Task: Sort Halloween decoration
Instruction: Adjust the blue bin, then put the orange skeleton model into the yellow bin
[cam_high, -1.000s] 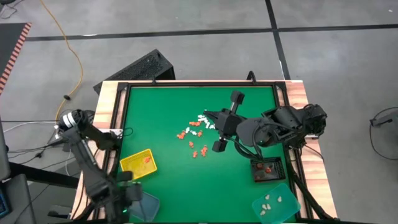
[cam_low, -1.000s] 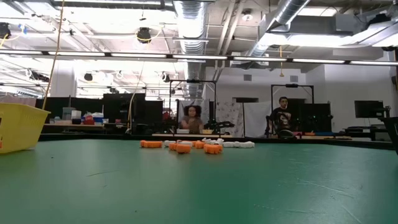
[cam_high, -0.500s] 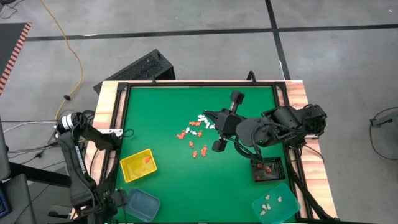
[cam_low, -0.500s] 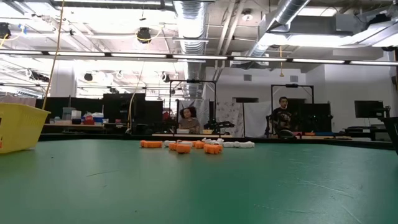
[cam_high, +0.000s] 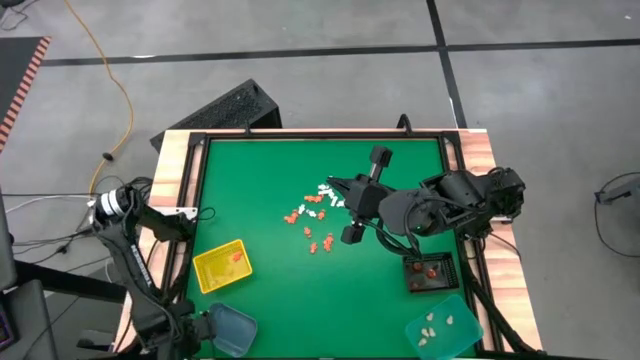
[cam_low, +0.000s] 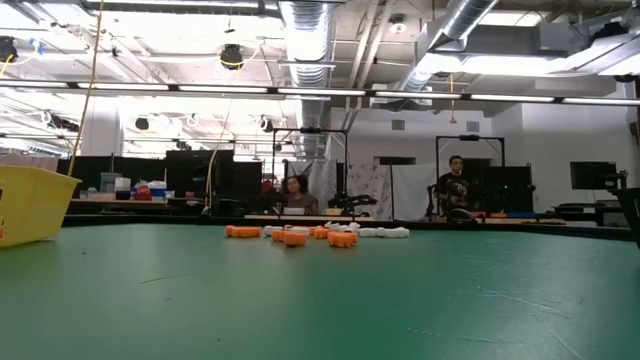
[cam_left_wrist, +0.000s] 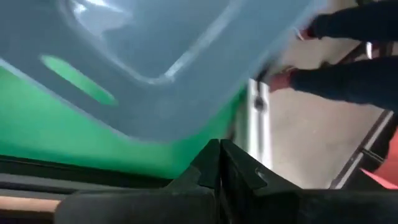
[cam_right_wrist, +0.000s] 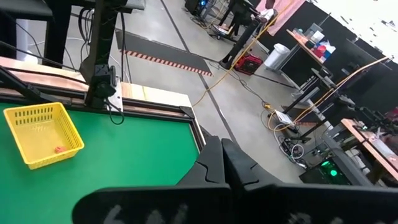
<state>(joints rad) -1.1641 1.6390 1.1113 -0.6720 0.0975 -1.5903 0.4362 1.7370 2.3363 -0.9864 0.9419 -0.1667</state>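
**Orange and white trinkets left of the right gripper**

Orange-red and cream Halloween decoration lies scattered at the centre of the green table in the high view — a loose cluster just left of the right gripper, whose fingers are pressed together, apart from the pieces. At the lower left of the frame the left gripper sits beside a teal tray, its fingers closed too, well apart from the trinkets — past the yellow tray.

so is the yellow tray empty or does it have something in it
Not empty: the yellow tray holds one orange-red trinket, seen from above and in the right wrist view.
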